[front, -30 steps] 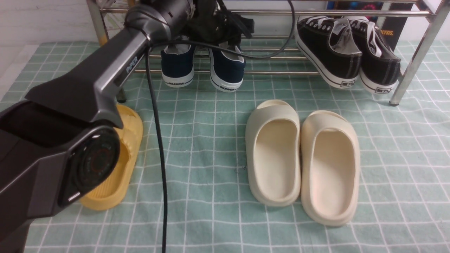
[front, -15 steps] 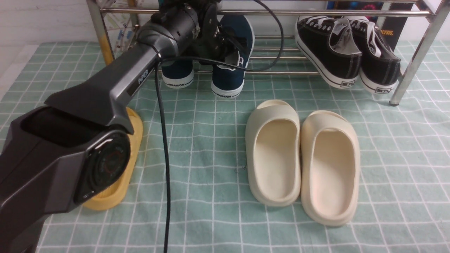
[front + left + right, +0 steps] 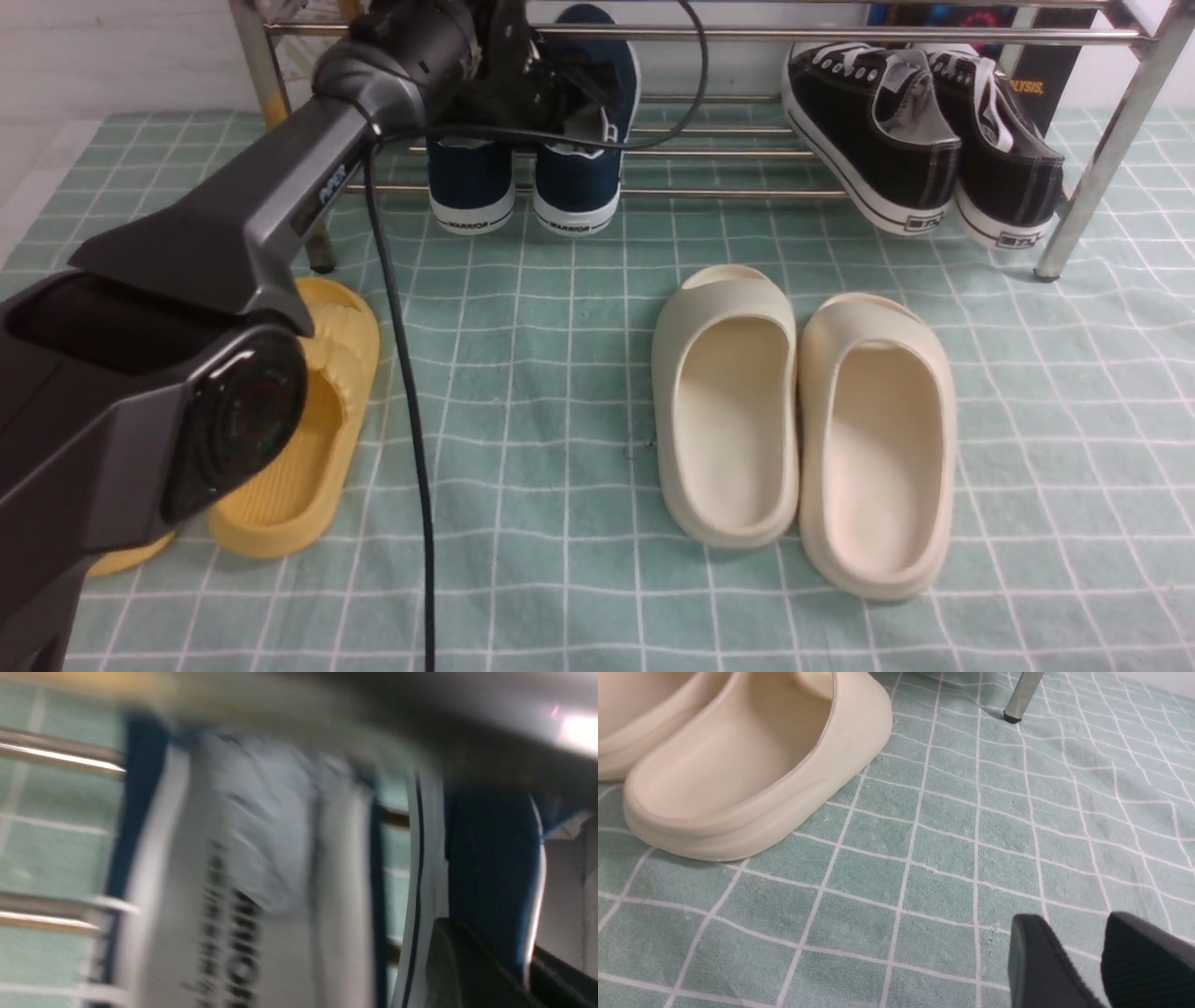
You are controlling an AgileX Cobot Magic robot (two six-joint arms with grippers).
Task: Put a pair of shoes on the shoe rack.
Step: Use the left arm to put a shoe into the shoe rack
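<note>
The left wrist view, badly blurred, reaches the left gripper [image 3: 530, 975]. One dark finger [image 3: 467, 966] lies against the outer canvas of the right navy shoe [image 3: 490, 858], and a second dark piece shows just past that shoe's white-edged collar. The fingers thus stand narrow, astride the side wall, holding it. Beyond them lies the left navy shoe [image 3: 261, 858], showing its white printed insole and grey paper stuffing, with chrome bars beneath it.

The front view hides those fingers behind the left arm [image 3: 280, 205] but shows what the wrist camera cannot. Both navy shoes sit side by side on the lower bars of the shoe rack [image 3: 747, 193], heels toward the robot. The black sneakers [image 3: 878, 131] sit on the same bars, well apart from the fingers.

The right wrist view alone shows the right gripper [image 3: 1076, 928]. Its fingers are a little apart and empty, over the green checked cloth [image 3: 924, 858], with the cream slippers [image 3: 738, 765] well ahead of them.
</note>
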